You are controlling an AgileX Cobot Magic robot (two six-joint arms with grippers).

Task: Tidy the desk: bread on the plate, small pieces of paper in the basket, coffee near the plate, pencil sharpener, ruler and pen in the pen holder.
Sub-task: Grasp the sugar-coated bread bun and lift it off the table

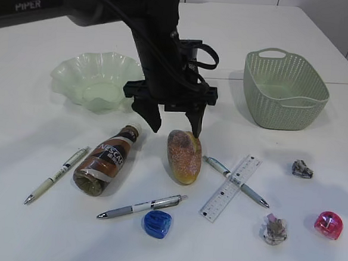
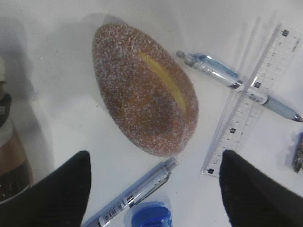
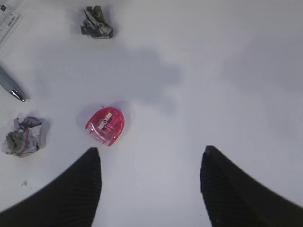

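My left gripper [image 1: 174, 129] hangs open just above the sugared bread [image 1: 184, 156], its fingers on either side of the loaf's far end; in the left wrist view the bread [image 2: 142, 90] lies ahead of the open gripper [image 2: 155, 153]. The green glass plate [image 1: 97, 80] sits behind, and the coffee bottle [image 1: 106, 161] lies on its side to the left. My right gripper [image 3: 150, 150] stands open over bare table, near the red pencil sharpener [image 3: 105, 126]. Ruler [image 1: 231, 188], pens [image 1: 142, 207], blue sharpener [image 1: 157, 224] and paper balls [image 1: 274, 229] lie in front. The pen holder is partly hidden behind my left gripper.
A green basket [image 1: 284, 87] stands at the back right. Another pen [image 1: 57, 175] lies at the far left, and a third pen [image 1: 236, 181] crosses under the ruler. A second paper ball [image 1: 301, 169] sits right of the ruler.
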